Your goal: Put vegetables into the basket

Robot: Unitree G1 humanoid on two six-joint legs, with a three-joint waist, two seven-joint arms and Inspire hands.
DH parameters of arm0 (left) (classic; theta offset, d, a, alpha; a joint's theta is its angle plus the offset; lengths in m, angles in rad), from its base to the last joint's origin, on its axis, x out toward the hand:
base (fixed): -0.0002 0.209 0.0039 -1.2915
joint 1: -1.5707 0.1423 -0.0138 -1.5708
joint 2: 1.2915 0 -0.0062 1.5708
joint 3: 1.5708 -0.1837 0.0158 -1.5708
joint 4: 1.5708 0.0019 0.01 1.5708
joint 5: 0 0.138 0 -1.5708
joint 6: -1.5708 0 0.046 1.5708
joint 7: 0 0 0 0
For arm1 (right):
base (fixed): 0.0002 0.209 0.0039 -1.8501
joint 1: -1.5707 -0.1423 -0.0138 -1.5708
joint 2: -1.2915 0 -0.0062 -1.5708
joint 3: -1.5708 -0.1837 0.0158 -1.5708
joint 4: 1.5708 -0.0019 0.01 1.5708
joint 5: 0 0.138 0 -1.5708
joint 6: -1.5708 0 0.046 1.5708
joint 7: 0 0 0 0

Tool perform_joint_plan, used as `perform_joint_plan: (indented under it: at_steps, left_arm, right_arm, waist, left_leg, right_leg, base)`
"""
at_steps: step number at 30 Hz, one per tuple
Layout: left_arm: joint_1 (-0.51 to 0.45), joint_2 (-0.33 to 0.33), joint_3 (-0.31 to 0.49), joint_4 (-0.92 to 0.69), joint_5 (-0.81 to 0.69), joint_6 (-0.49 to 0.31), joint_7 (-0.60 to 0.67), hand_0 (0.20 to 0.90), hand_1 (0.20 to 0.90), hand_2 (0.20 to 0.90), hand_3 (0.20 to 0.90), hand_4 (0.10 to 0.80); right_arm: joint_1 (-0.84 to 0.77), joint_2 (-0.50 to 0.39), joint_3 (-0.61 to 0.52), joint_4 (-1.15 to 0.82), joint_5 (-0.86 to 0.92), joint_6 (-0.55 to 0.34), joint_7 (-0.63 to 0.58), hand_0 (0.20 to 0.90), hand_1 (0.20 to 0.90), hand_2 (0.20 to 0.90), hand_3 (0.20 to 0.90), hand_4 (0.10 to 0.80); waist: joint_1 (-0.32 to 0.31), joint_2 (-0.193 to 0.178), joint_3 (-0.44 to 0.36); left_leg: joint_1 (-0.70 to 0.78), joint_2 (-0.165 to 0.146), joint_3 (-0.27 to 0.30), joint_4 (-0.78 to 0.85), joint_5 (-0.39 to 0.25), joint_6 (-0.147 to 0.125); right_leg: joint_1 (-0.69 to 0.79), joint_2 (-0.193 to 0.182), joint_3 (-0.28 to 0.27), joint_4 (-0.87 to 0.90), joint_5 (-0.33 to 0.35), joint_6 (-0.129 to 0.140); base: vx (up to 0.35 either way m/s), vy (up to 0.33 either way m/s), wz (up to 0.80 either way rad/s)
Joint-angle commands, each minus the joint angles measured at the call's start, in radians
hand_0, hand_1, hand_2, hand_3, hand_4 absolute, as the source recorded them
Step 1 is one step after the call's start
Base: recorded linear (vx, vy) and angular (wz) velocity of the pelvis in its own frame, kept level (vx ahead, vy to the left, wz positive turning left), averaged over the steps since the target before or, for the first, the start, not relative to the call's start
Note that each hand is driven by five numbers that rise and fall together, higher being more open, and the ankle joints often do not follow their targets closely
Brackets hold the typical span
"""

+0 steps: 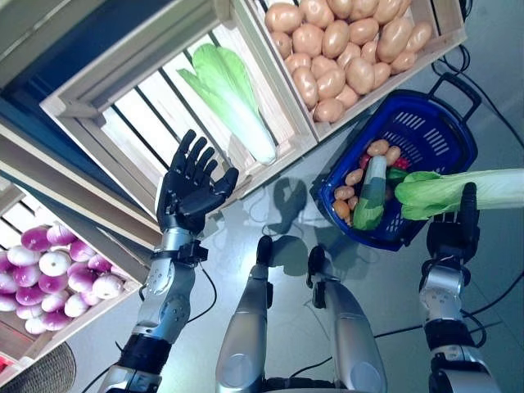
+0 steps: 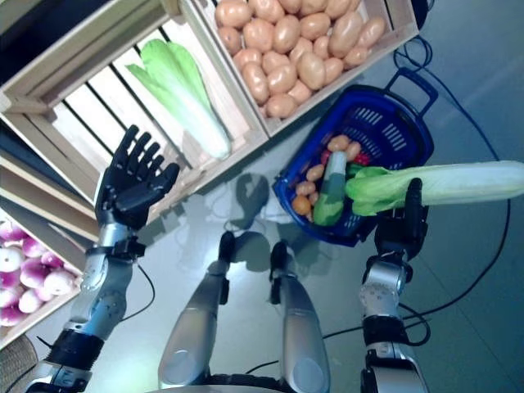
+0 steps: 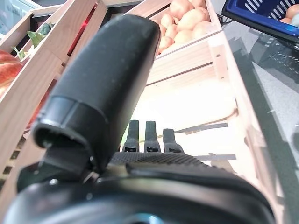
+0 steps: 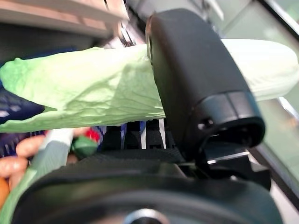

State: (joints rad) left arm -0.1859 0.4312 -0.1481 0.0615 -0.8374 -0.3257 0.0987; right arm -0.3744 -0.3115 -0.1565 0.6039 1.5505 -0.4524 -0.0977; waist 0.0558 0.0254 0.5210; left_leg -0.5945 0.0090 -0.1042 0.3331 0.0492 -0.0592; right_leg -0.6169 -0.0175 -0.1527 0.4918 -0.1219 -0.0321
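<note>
My right hand [image 1: 455, 231] is shut on a long leafy green cabbage [image 1: 458, 190], held level beside the right rim of the blue plastic basket [image 1: 434, 129] on the floor. The cabbage's leafy end reaches over the basket. The right wrist view shows the thumb [image 4: 196, 79] across the cabbage [image 4: 88, 88]. In the basket lie another long green and white vegetable [image 1: 372, 192], small potatoes [image 1: 354, 177] and something red. My left hand [image 1: 191, 187] is open and empty, raised in front of a wooden crate [image 1: 164, 115] that holds a leafy cabbage [image 1: 233, 98].
The wooden stand carries a crate of potatoes [image 1: 344, 49] just behind the basket and a lower crate of purple and white onions [image 1: 57, 274] at the left. A grey floor [image 1: 262, 213] lies between the stand and the basket.
</note>
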Motion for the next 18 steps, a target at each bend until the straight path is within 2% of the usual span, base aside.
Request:
perform_joint_plan:
  at_steps: [1,5,7,9,13,15,16,18]
  left_arm:
    - [-0.063,0.017,0.025,-0.120,0.035,-0.122,-0.015,0.900,0.900,0.900,0.900,0.800]
    - [-0.106,0.017,0.011,-0.116,0.037,-0.088,-0.012,0.900,0.900,0.900,0.900,0.800]
    - [-0.124,0.021,0.001,-0.108,0.025,-0.070,-0.017,0.900,0.900,0.900,0.900,0.800]
    - [-0.147,0.034,-0.013,-0.099,0.026,-0.052,-0.021,0.900,0.900,0.900,0.900,0.800]
    - [-0.164,0.050,-0.025,-0.096,0.001,-0.061,-0.031,0.900,0.900,0.900,0.900,0.800]
    - [-0.166,0.050,-0.023,-0.096,-0.014,-0.053,-0.037,0.900,0.900,0.900,0.900,0.800]
    - [-0.168,0.053,-0.021,-0.095,-0.016,-0.048,-0.039,0.900,0.900,0.900,0.900,0.800]
    - [-0.173,0.054,-0.019,-0.099,-0.005,-0.043,-0.041,0.900,0.900,0.900,0.900,0.800]
  right_arm:
    - [-0.042,-0.125,-0.072,-0.080,-0.003,-0.106,-0.030,0.300,0.300,0.300,0.300,0.400]
    - [-0.113,-0.178,-0.071,0.046,-0.085,-0.011,-0.112,0.300,0.300,0.300,0.300,0.400]
    - [-0.135,-0.190,-0.061,0.096,-0.092,0.046,-0.112,0.300,0.300,0.300,0.300,0.400]
    - [-0.171,-0.207,-0.046,0.145,-0.138,0.081,-0.162,0.300,0.300,0.300,0.300,0.400]
    - [-0.210,-0.234,-0.032,0.209,-0.117,0.156,-0.154,0.300,0.300,0.300,0.300,0.400]
    - [-0.253,-0.263,-0.005,0.212,-0.143,0.240,-0.177,0.300,0.300,0.300,0.300,0.400]
    - [-0.265,-0.271,0.009,0.217,-0.151,0.267,-0.170,0.300,0.300,0.300,0.300,0.400]
    - [-0.281,-0.286,0.033,0.213,-0.169,0.288,-0.177,0.300,0.300,0.300,0.300,0.400]
  waist:
    - [0.012,-0.008,-0.001]
    - [0.035,-0.008,-0.001]
    - [0.044,-0.012,-0.001]
    - [0.054,-0.016,-0.001]
    - [0.067,-0.023,-0.001]
    - [0.074,-0.020,-0.001]
    - [0.075,-0.020,-0.001]
    - [0.078,-0.019,-0.001]
  left_leg:
    - [-0.085,-0.068,0.029,0.162,-0.068,0.067]
    - [-0.171,-0.082,0.036,0.327,-0.142,0.085]
    - [-0.196,-0.082,0.040,0.377,-0.161,0.084]
    - [-0.227,-0.088,0.037,0.426,-0.183,0.087]
    - [-0.275,-0.101,0.032,0.469,-0.193,0.093]
    - [-0.307,-0.106,0.034,0.469,-0.184,0.100]
    - [-0.299,-0.110,0.032,0.471,-0.204,0.100]
    - [-0.313,-0.111,0.034,0.472,-0.195,0.100]
  right_leg:
    - [0.006,-0.012,0.030,0.044,0.038,0.007]
    - [-0.078,-0.040,0.017,0.218,-0.015,-0.004]
    - [-0.094,-0.054,0.004,0.258,-0.023,-0.006]
    - [-0.117,-0.062,-0.004,0.301,-0.033,-0.005]
    - [-0.156,-0.064,-0.014,0.329,-0.022,-0.002]
    - [-0.192,-0.061,-0.013,0.335,-0.013,-0.004]
    - [-0.188,-0.056,-0.003,0.339,-0.029,0.004]
    - [-0.205,-0.058,-0.005,0.346,-0.023,0.002]
  base:
    - [-0.092,-0.024,0.08]
    - [-0.046,-0.019,0.10]
    - [-0.009,-0.031,0.12]
    - [0.007,-0.044,0.15]
    - [0.037,-0.045,0.03]
    - [0.033,-0.008,0.01]
    - [0.045,-0.007,0.05]
    - [0.020,0.000,0.06]
